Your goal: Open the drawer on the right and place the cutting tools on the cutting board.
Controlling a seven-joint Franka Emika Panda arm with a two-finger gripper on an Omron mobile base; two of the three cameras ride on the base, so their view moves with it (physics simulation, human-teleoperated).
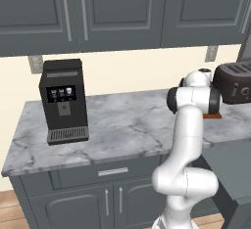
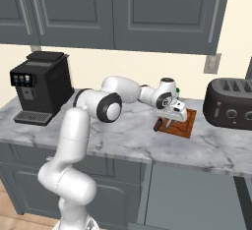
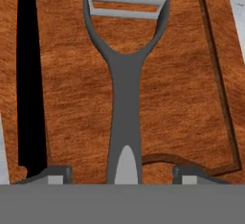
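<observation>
**Peeler on the board, gripper spread around its handle**

In the hand view, a slim black knife [image 3: 29,74] lies along the left edge of the frame on the reddish cutting board [image 3: 191,89]. At centre the grey peeler [image 3: 125,98] lies flat on the wood, forked head toward the top. The gripper [image 3: 122,174] stands open, its fingertips [image 3: 56,175] well clear of the handle on both sides.

In the right base view the gripper [image 2: 167,124] hangs low over the cutting board [image 2: 189,123], centre-right on the marble bench [image 2: 123,140], left of the toaster [image 2: 231,103].

The risk seems to be a fingertip catching the handle on the way up and dragging the peeler off the board.

No brand, label or writing can be read.
</observation>
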